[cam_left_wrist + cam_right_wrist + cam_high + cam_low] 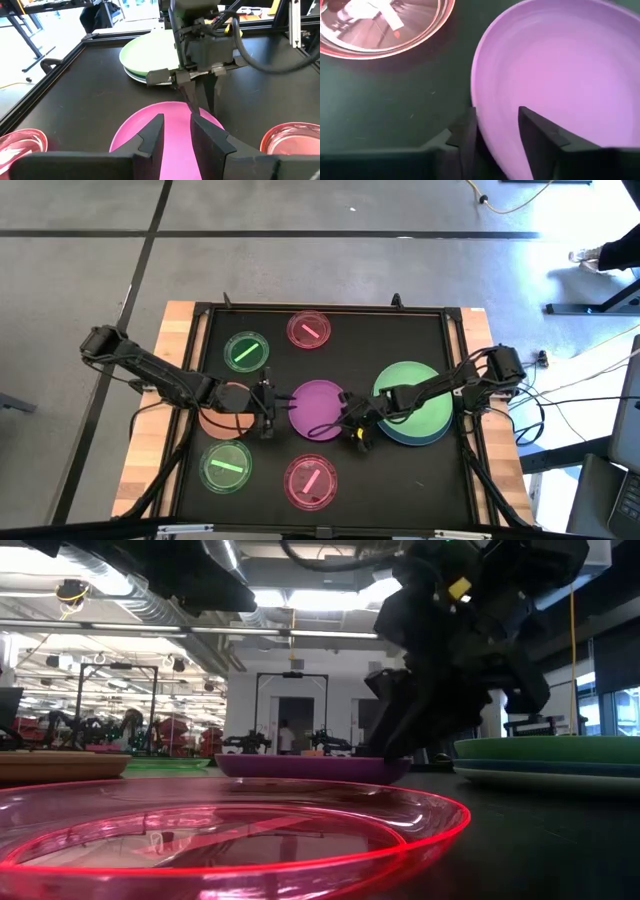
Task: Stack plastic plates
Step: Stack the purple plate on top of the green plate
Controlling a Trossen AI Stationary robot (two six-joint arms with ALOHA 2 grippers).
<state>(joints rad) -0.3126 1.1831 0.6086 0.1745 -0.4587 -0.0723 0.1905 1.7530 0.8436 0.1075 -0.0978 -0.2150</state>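
A: Two grippers sit at the purple plate [318,409], one at each side. Which is doing what?

B: The right gripper [352,426] is low at the edge of the purple plate that faces the green stack. In the right wrist view its fingers [538,136] straddle the rim, one outside on the dark table [400,470] and one over the plate's inside, with a gap left on each side of the rim.

A: And the left?

B: The left gripper [268,408] is at the opposite edge of the purple plate, nearest the orange-brown plate [224,412]. Its fingers [153,134] stand slightly apart with nothing between them, tips just over the purple rim.

A: Where are the other plates?

B: A large green plate [412,405] tops a stack just beyond the right gripper, with a blue plate [425,437] peeking out beneath. Four small translucent ones ring the purple plate: green [246,351] and pink [309,330] on the far side, green [226,467] and pink [310,481] on the near side, each with a centre bar.

A: Any touching the purple one?

B: None that I can see; the orange-brown plate lies just beside it.
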